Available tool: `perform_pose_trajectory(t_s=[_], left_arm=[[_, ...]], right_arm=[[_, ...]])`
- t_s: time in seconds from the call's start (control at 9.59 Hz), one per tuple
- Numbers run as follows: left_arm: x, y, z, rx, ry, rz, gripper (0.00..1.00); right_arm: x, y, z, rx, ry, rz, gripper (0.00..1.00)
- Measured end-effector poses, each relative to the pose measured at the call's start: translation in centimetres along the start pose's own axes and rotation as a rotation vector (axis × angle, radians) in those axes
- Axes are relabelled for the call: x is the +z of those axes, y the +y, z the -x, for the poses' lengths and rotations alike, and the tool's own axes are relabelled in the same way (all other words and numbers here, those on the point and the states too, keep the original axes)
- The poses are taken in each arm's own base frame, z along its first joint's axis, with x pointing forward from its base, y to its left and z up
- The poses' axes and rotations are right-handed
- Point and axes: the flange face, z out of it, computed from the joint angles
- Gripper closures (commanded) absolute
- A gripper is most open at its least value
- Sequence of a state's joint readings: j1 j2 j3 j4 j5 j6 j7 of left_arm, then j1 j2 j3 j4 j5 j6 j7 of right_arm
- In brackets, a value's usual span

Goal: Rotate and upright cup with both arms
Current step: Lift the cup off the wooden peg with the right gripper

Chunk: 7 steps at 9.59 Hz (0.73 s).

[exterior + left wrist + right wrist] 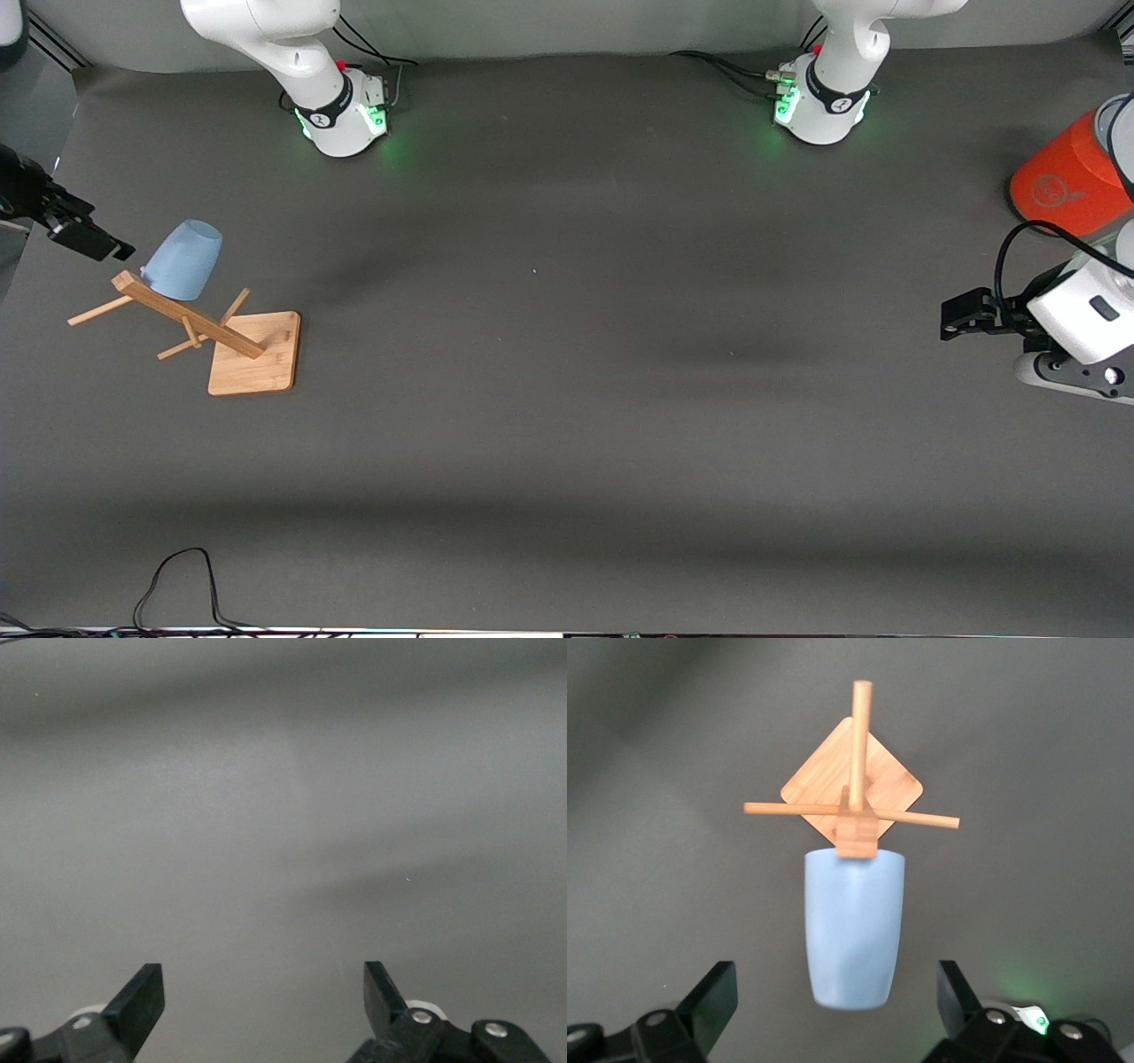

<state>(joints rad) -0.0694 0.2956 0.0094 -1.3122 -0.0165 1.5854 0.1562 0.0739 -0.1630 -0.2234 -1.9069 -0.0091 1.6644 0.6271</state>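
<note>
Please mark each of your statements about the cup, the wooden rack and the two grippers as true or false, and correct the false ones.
1. The cup hangs upside down on a peg of the wooden rack. True.
2. The right gripper is shut on the cup. False: its fingers stand open on either side of the cup in the right wrist view, not touching it.
3. The left gripper is open with only bare table under it. True.
4. The orange cylinder stands beside the rack. False: it is at the left arm's end of the table; the rack is at the right arm's end.
5. The cup stands upright on the table. False: it is on the rack, rim down.
</note>
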Motion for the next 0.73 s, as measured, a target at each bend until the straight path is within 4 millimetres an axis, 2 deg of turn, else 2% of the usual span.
perform_pose_trajectory(t_s=[0.31, 0.52, 0.73], left_arm=[[0.1, 0.0, -0.1, 0.001, -0.002, 0.001, 0.0], [0.3, 0.0, -0.1, 0.001, -0.003, 0.001, 0.0], [0.6, 0.0, -0.3, 0.001, -0.008, 0.003, 0.0]], right_arm=[[6.8, 1.6, 0.5, 0.018, -0.004, -0.022, 0.0], [9.1, 1.9, 1.1, 0.019, -0.007, -0.025, 0.0], [10.4, 1.9, 1.2, 0.019, 0.001, -0.032, 0.0]])
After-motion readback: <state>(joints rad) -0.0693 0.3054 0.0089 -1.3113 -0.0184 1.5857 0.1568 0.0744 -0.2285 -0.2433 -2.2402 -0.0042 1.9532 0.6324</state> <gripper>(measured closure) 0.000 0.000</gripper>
